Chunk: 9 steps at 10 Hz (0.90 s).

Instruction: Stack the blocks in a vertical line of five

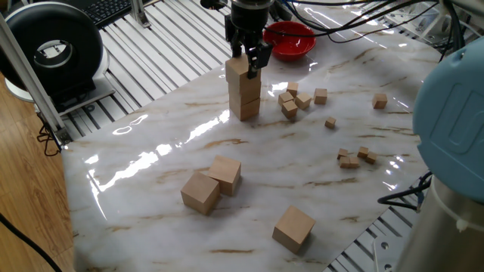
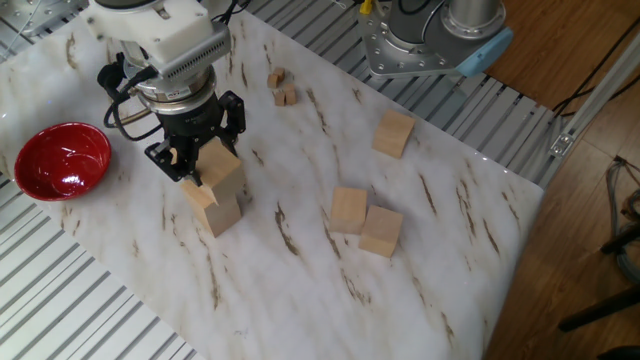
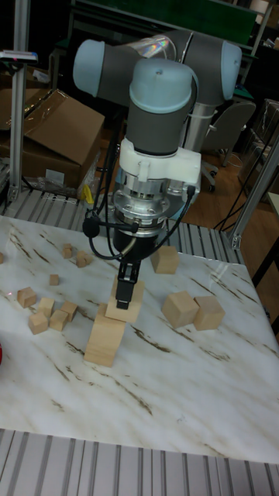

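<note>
arm: the ur5 arm (image 3: 159, 85) is held over the far part of the table, with the wrist pointed straight down above the stack.
gripper: the gripper (image 1: 248, 62) (image 2: 197, 168) (image 3: 128, 293) is placed at the top of the stack; its two dark fingers (image 1: 259, 57) are seen on both sides of the top block.
jaws: they are closed around the top block, which is grasped between them.
top block: the top block (image 1: 240, 70) (image 2: 219, 166) (image 3: 127, 309) is resting on the stack and is turned a little against the blocks below it.
stack: the stack (image 1: 243, 97) (image 2: 220, 207) (image 3: 105, 339) is seen as three blocks high in one fixed view; in the tall fixed view the count cannot be told.
loose blocks: two blocks (image 1: 212, 182) (image 2: 364, 220) (image 3: 191, 309) are lying together, touching, well apart from the stack; a single block (image 1: 293, 228) (image 2: 394, 133) (image 3: 164, 260) is lying alone near the table edge.
small cubes: many tiny wooden cubes (image 1: 296, 100) (image 3: 48, 310) are scattered beside the stack, and more (image 1: 355, 157) are found further away.
table: a white marble-pattern table (image 1: 151, 166) (image 2: 440, 260) (image 3: 170, 387) with brown veins is used; it is shiny.
bowl: a red bowl (image 1: 293, 39) (image 2: 55, 160) is placed at the table edge, near the stack.
room: ribbed metal rails (image 1: 159, 53) are seen around the table, a round black device (image 1: 53, 49) at one side, cardboard boxes (image 3: 50, 136) behind.
</note>
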Each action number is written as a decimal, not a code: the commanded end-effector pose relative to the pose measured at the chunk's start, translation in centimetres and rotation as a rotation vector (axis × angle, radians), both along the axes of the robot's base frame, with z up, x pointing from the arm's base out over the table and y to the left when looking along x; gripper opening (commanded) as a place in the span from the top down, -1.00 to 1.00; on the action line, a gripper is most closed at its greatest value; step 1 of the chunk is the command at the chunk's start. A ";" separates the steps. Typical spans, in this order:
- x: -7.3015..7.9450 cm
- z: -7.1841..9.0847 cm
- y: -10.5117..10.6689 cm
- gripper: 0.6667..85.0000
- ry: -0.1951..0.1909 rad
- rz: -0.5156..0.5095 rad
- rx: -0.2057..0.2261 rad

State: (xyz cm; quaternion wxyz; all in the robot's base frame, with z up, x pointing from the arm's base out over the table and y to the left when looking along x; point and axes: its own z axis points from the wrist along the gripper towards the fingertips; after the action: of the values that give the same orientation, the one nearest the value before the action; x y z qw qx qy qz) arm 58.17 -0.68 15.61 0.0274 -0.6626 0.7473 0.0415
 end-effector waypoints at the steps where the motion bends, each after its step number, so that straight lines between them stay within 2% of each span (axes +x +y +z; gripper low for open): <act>1: -0.1 -0.2 -0.4 0.00 -0.013 0.011 0.022; 9: -0.3 -0.4 -1.1 0.00 -0.018 -0.012 0.010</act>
State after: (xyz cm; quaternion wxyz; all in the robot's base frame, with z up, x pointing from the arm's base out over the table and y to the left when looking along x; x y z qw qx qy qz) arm 57.86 -1.91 15.06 0.0329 -0.6656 0.7447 0.0357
